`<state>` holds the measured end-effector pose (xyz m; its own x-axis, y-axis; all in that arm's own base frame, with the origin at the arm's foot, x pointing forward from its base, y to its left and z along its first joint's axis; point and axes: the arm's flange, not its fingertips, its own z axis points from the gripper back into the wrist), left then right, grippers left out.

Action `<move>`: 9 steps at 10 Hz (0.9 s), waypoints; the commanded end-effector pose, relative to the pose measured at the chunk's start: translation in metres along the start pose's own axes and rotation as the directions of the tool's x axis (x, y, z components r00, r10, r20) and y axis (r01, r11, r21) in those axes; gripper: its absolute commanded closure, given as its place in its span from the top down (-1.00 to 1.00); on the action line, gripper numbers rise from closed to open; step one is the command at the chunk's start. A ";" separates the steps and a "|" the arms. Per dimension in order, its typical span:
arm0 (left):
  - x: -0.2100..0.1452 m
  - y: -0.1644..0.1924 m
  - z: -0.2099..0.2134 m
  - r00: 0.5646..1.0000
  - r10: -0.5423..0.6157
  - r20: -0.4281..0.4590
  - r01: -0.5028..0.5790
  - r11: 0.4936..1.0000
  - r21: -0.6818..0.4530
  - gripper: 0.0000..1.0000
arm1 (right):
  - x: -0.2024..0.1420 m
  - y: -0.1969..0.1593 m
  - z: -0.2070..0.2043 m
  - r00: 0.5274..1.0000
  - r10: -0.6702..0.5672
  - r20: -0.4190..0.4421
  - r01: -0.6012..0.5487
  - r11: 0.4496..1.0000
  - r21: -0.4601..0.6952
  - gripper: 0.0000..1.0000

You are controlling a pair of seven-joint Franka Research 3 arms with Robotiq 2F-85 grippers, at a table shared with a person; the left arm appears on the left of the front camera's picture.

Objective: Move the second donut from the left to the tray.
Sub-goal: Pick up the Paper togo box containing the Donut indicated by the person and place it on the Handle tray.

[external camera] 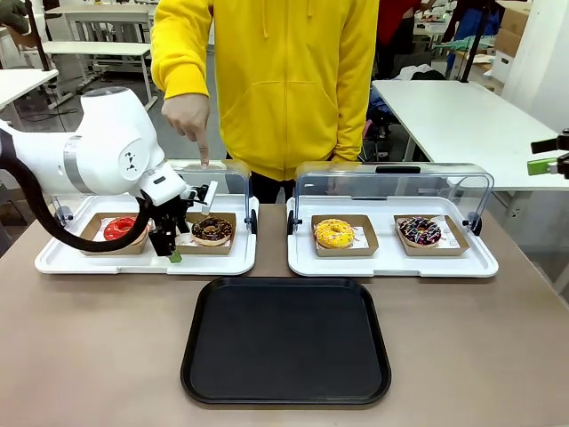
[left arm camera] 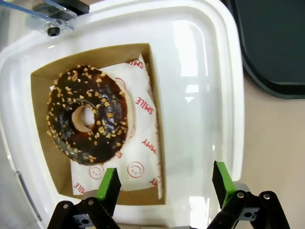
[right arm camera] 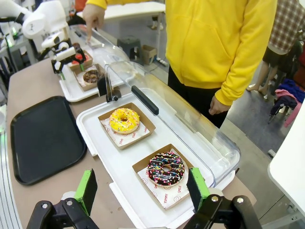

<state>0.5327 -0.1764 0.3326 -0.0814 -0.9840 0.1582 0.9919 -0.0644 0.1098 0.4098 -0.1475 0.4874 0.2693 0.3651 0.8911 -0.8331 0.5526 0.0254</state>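
Black tray (external camera: 284,342): flat on the table, on my side of the white trays.
Left white tray (external camera: 142,261): lid raised, a person's finger (external camera: 204,158) on it.
My left gripper (left arm camera: 166,177): jaws wide, holding nothing, above the cardboard's edge.
My right gripper (right arm camera: 142,187): jaws wide, holding nothing.
Second donut from the left (left arm camera: 88,114): in its brown cardboard, on the left white tray, untouched.
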 end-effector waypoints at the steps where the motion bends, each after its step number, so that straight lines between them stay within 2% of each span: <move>1: 0.001 0.013 -0.006 0.999 0.016 -0.032 -0.016 1.000 0.012 1.00 | 0.001 0.000 0.000 1.000 0.004 0.005 -0.004 1.000 0.003 1.00; 9: 0.000 0.015 -0.019 0.998 0.014 -0.055 -0.016 0.999 -0.046 1.00 | 0.001 0.000 0.000 1.000 0.004 0.005 -0.004 1.000 0.003 1.00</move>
<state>0.5468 -0.1793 0.3122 -0.0708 -0.9888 0.1311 0.9956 -0.0620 0.0696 0.4098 -0.1475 0.4874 0.2693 0.3651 0.8912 -0.8331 0.5525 0.0255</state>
